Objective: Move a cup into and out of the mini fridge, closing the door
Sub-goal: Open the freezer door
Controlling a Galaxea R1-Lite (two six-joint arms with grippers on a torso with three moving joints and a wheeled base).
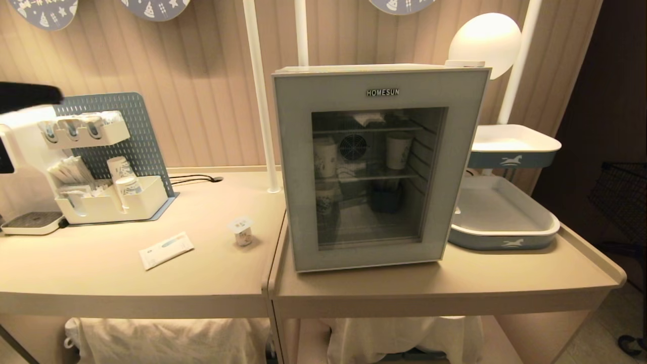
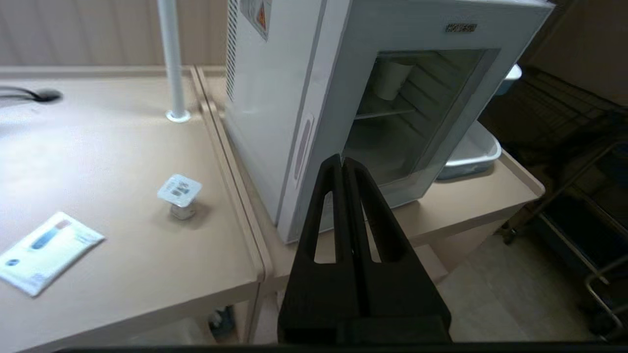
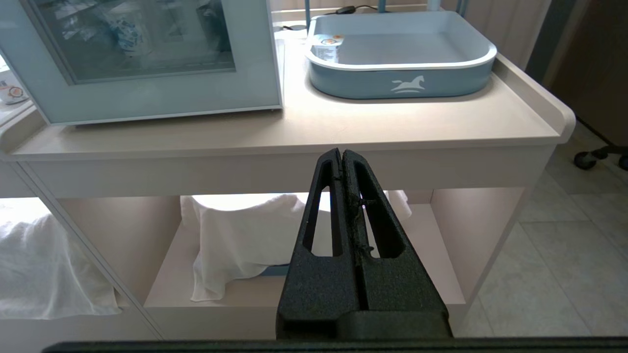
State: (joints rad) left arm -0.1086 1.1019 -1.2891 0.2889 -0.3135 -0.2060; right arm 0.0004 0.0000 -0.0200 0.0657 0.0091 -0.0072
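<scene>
The cup (image 1: 242, 230) (image 2: 180, 195), a tiny white pot with a square foil lid, stands upright on the left table, just left of the mini fridge (image 1: 379, 167) (image 2: 265, 98). The door (image 1: 298, 167) (image 2: 441, 39) (image 3: 157, 100), a grey-blue frame with a glass window, is closed. My left gripper (image 2: 342, 159) is shut and empty. It hangs in the air well to the left of the fridge, apart from the cup. My right gripper (image 3: 341, 153) is shut and empty, low in front of the right table's edge.
A white sachet (image 1: 166, 249) lies left of the cup. An organiser with paper cups (image 1: 108, 197) stands at the back left. Blue trays (image 1: 500, 217) sit right of the fridge, with a small pot (image 3: 326, 46) in the lower one. Paper cups stand inside the fridge.
</scene>
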